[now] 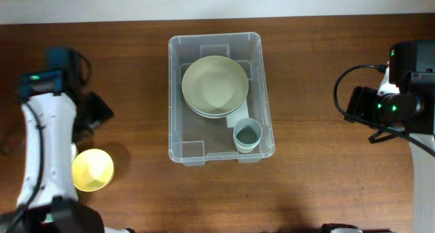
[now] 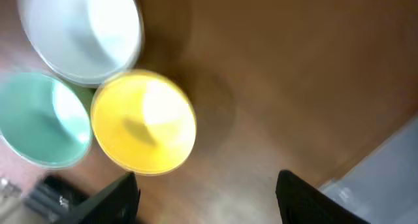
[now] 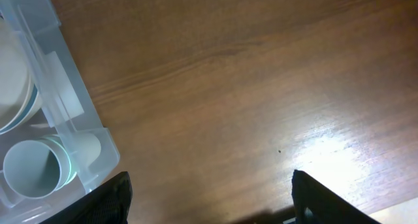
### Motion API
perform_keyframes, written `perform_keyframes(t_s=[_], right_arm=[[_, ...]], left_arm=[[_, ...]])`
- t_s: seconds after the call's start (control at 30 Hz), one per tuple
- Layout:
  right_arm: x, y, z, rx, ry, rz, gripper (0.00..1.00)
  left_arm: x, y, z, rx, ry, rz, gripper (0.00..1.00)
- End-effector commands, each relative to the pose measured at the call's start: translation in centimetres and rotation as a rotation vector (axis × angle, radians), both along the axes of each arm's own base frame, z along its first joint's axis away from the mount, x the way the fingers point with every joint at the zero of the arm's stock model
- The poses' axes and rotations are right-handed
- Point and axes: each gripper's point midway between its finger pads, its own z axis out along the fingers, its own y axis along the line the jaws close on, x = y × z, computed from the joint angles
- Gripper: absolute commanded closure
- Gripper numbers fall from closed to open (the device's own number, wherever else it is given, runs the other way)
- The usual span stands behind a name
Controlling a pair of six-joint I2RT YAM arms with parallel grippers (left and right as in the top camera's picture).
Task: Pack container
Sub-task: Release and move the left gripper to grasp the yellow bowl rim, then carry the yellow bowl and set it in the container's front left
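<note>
Overhead, the left arm's white link (image 1: 42, 151) is looming nearest, beside a small yellow plastic cup (image 1: 92, 170). The large clear plastic rectangular container (image 1: 174, 90) is sitting mid-table, holding stacked pale green bowls (image 1: 214, 83) and a grey-blue cup (image 1: 247, 134). The left wrist view is revealing what that arm is hiding: a mint-green cup (image 2: 42, 119) and a round white bowl (image 2: 81, 31) crowding the yellow one, so the left gripper (image 2: 208, 191), spread and empty, is probably risking a knock against them. In its own view, the right gripper (image 3: 212, 198) is hanging spread and empty near the container.

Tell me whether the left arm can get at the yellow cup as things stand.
Probably yes. The yellow cup stands upright just ahead of the left gripper, whose jaws are apart and empty, and nothing lies between them.
</note>
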Motion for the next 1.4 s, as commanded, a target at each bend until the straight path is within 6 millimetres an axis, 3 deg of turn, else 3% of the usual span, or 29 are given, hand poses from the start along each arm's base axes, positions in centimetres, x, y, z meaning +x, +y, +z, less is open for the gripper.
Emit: perform_keyframes(t_s=[0.0,0.07,0.23,0.33,0.43,0.6,0.63,0.77,0.83,1.13,1.27,1.37], right_arm=[[0.1,0.1,-0.2,-0.006,0.007,0.01,0.26],[0.1,0.1,-0.2,-0.006,0.007,0.01,0.26],[0.1,0.1,-0.2,-0.006,0.008,0.01,0.26],[0.1,0.1,-0.2,-0.006,0.008,0.01,0.26],[0.1,0.1,-0.2,-0.006,0.008,0.01,0.26],[0.0,0.1,-0.2,-0.006,0.009,0.01,0.26],[0.0,0.1,-0.2,-0.006,0.009,0.01,0.26],[0.1,0.1,-0.2,-0.006,0.008,0.01,0.26],[0.1,0.1,-0.2,-0.006,0.008,0.01,0.26],[0.1,0.1,-0.2,-0.006,0.008,0.01,0.26],[0.1,0.1,-0.2,-0.006,0.008,0.01,0.26],[0.1,0.1,-0.2,-0.006,0.008,0.01,0.26]], left_arm=[[-2.7,-1.3,-6.9,-0.075,0.134,-0.009,0.31],[-3.7,-1.8,-9.6,-0.102,0.155,-0.01,0.3],[-4.8,-1.4,-13.7,-0.064,0.156,-0.009,0.26],[-5.4,-1.6,-15.4,-0.066,0.149,-0.009,0.26],[-4.9,-1.5,-15.8,-0.06,0.122,-0.01,0.26],[-3.3,-1.4,-15.8,-0.059,0.059,-0.017,0.59],[-3.1,-1.5,-15.9,-0.066,0.052,-0.018,0.73],[-3.0,-1.8,-16.0,-0.08,0.051,-0.019,0.91],[-3.0,-1.8,-16.0,-0.081,0.05,-0.019,0.99],[-1.5,-3.6,-15.3,-0.092,0.015,-0.11,0.99],[0.8,-5.4,-11.4,-0.079,-0.039,-0.18,0.99],[2.1,-6.8,-7.2,-0.071,-0.103,-0.229,0.99]])
